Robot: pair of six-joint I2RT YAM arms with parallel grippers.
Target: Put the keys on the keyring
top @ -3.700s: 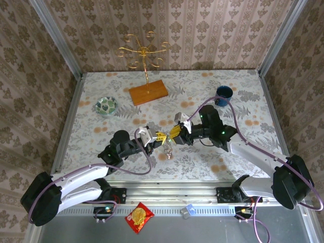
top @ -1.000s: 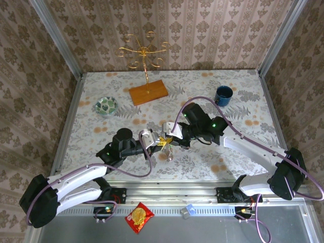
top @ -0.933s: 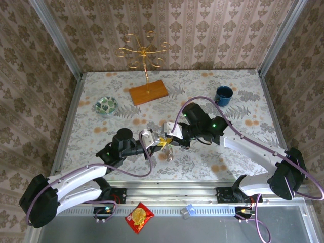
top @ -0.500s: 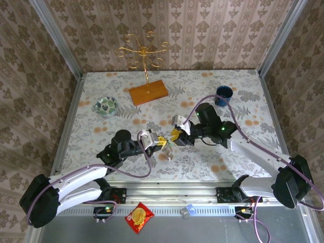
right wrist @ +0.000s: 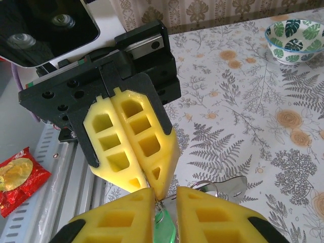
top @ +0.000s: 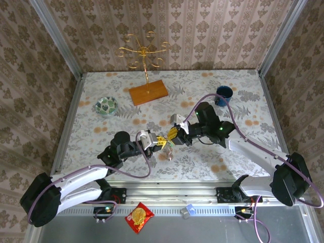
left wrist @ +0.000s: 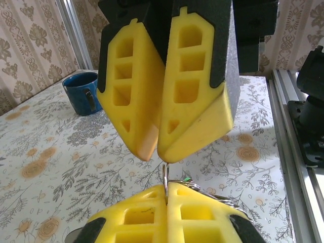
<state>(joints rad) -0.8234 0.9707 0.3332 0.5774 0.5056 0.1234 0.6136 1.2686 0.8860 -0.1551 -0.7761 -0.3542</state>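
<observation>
Floral cloth covers the table (top: 243,86), and patterned wallpaper lines the walls around it. Near its middle the left gripper (top: 157,140) and the right gripper (top: 172,134) meet tip to tip above the cloth.

In the left wrist view the keyring (left wrist: 165,176) is a thin, bright metal wire. It rises upright from the seam between the left gripper's yellow fingers, which are pressed fully together on it. More curves of the same wire run off to the right just behind those fingers. The fingers cut off its outline, so the shape of the loop cannot be made out.

Of the keys (right wrist: 164,226), one translucent green head sits in the gap between the right gripper's fingers in the right wrist view, low and cropped by the frame edge. A silvery flat piece (right wrist: 234,185) shows just past the right-hand finger, too glary to identify. The right jaws stand a little apart, and whether they press on the green head cannot be told.

From above, a small pale cluster (top: 168,153) hangs just below the two grippers, too small to resolve. A blue cup (top: 223,95), a patterned bowl (top: 106,105) and a gold wire stand (top: 145,53) on a wooden base (top: 148,93) stand well apart from them.
</observation>
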